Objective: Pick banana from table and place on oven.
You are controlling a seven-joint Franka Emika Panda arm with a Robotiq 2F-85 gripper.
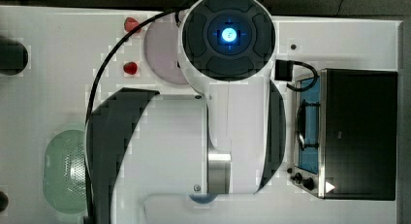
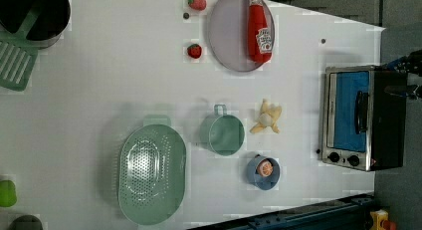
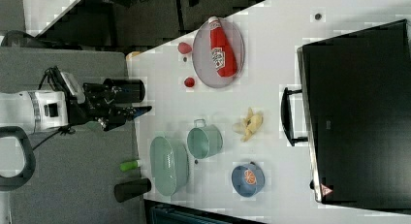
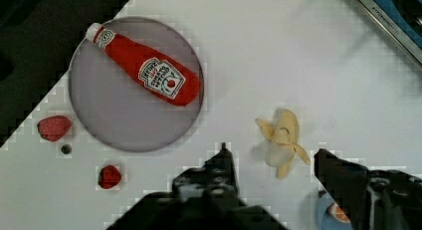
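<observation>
Bright, even overhead light on large white tabletop (image 2: 99,90); soft faint shadows beside mint-green metal cup (image 2: 224,134) and perforated green colander (image 2: 152,175). Blocky compression along edges. Blue lamp glares on round white-and-grey arm joint (image 1: 228,36).

One banana (image 2: 267,117), one oven (image 2: 361,118), two strawberries (image 2: 194,51), one ketchup bottle (image 2: 259,27), one plate (image 2: 226,41), one colander (image 2: 151,174), one mug (image 2: 223,134), one blue bowl (image 2: 263,172).

Robot lab, mock kitchen set-up, white surface (image 2: 99,80) with mounting holes, toy strawberry (image 2: 194,51), toaster oven (image 2: 361,118), grey floor
</observation>
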